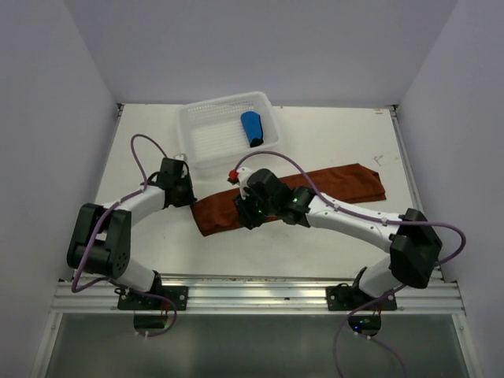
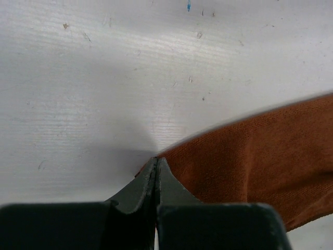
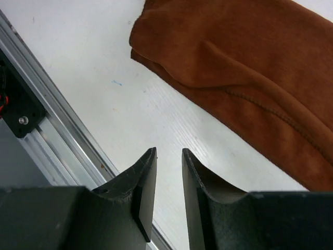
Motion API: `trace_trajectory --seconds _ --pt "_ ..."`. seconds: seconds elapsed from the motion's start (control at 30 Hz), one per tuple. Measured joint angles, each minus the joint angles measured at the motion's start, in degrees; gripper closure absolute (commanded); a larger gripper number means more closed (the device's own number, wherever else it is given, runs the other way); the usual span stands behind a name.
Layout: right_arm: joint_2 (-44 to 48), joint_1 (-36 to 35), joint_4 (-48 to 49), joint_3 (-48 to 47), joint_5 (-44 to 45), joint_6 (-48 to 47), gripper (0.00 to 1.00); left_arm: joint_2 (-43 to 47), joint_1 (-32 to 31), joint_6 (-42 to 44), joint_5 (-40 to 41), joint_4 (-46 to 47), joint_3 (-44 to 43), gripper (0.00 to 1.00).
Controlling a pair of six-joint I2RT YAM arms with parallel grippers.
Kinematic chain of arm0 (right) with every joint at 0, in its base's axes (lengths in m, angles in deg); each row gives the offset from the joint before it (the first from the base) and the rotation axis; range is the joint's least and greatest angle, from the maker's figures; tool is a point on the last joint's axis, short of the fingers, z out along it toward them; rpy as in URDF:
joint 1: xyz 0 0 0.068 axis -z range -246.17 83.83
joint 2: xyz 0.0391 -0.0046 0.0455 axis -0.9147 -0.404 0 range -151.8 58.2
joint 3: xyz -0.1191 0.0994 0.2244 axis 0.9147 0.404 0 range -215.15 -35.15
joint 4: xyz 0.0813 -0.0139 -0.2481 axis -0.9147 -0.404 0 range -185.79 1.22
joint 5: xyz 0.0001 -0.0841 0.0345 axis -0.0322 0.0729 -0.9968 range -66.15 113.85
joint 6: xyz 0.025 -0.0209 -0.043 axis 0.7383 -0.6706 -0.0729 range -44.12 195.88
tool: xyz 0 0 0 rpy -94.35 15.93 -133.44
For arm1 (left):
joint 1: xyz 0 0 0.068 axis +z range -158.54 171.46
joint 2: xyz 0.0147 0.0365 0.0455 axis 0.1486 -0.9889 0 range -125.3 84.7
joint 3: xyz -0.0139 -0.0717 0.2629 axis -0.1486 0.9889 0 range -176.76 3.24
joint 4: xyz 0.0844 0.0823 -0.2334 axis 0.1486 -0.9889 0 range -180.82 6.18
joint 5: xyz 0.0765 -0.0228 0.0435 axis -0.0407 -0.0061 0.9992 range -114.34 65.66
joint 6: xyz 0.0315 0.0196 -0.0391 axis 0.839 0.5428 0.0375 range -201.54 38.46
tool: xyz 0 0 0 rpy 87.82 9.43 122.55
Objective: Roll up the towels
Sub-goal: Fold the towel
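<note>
1. A rust-brown towel is lying flat on a white table, folded into a long strip. It is stretching from the table's middle left towards the right side, slanting slightly away from the arms at its right end.
2. A blue towel is sitting inside a white basket at the far side of the table. It is bundled into a short roll and is resting against the basket's right part, well apart from the brown strip.
3. The left gripper is reaching in from the left and pressing down at the left end of the rust-brown towel. Its jaws are clenched together with no gap showing. Brown cloth is showing on both sides of the tips, so they are pinching the towel's edge.
4. The right gripper is hanging over the near edge of the strip, towards its left half. Its jaws are standing a little apart and are grasping nothing.
5. In the right wrist view, bare table is lying under the fingers. The rust-brown towel is filling the upper right, with its layered edge and a stitched hem showing.
6. A metal rail is running along the table's near edge, at the left of that view.
</note>
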Motion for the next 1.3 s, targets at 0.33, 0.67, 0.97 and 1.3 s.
trace_trajectory --seconds 0.33,0.67,0.97,1.3 --pt "-16.83 -7.72 2.56 -13.27 0.7 -1.53 0.65 5.35 1.77 -2.99 -3.67 6.62 3.61 1.0" --pt "-24.94 -8.31 2.54 -18.51 2.93 -1.4 0.64 6.16 2.23 -2.82 -5.33 9.92 5.84 0.64" --pt "-25.44 -8.31 2.21 -18.71 5.05 -1.14 0.63 6.45 2.23 -3.19 -5.6 7.8 6.29 0.55" --pt "-26.53 -8.31 2.21 -19.52 5.27 0.31 0.64 4.74 0.72 -3.5 -3.19 4.39 6.6 0.87"
